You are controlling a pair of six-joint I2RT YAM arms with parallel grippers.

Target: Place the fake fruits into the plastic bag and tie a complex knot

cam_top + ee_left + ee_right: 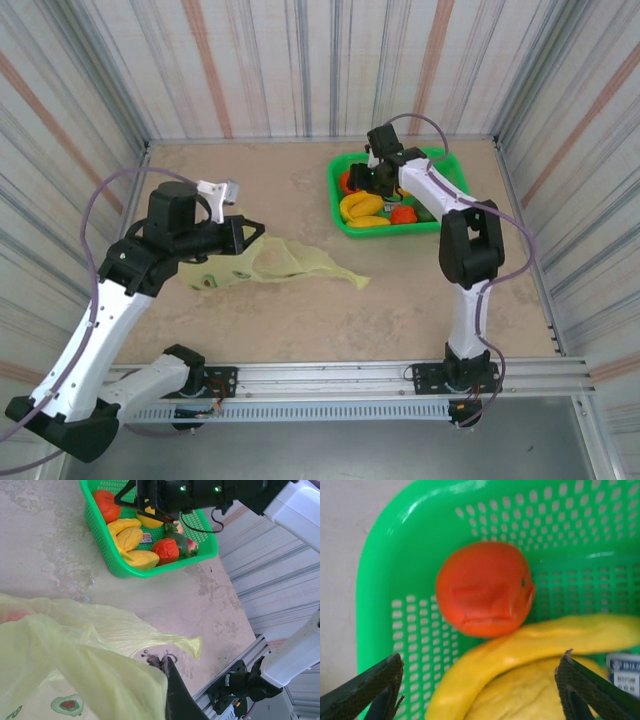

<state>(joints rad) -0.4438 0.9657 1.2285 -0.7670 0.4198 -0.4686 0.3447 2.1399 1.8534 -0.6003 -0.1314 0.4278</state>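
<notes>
The left tool (pixel 250 232) is pinching the plastic bag (pixel 295 262), its jaws fully closed on the thin film. The bag is sprawling on the counter (pixel 300 320) at about 9 o'clock, one strip trailing toward the middle. The fake fruits (pixel 365 208) are sitting in the green basket (pixel 452 168) at 1 o'clock. The right tool (pixel 480 667) is hanging over them, jaws standing wide and gripping nothing, above an orange fruit (pixel 482 587) and a banana (pixel 545 635).
</notes>
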